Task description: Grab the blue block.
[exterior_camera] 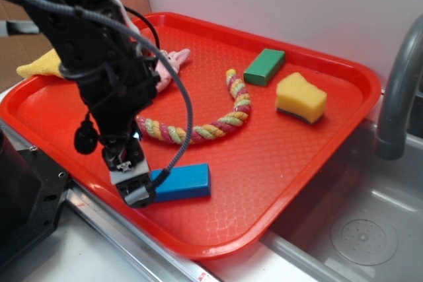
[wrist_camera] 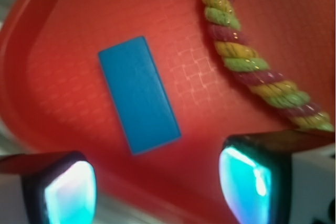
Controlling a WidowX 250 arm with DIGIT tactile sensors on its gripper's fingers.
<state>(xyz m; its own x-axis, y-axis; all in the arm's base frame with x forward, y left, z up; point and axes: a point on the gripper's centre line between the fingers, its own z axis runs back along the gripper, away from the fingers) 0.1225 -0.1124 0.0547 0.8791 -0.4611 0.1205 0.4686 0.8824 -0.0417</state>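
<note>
Blue block (wrist_camera: 139,94): flat on the red tray (exterior_camera: 284,156), near edge.
Fingers (wrist_camera: 71,190): spread wide, empty, above the block.

The robot arm (exterior_camera: 99,64) is matte black and blocky, with grey and black cables (exterior_camera: 178,90) looping along it. A round black knob hangs at its side. The gripper (exterior_camera: 135,186) has a pale plate with a small screw. In the wrist view, its fingertips (wrist_camera: 68,192) are black-rimmed with glossy cyan-lit pads.

blue block (wrist_camera: 139,95) beside striped rope (wrist_camera: 255,59)
</note>
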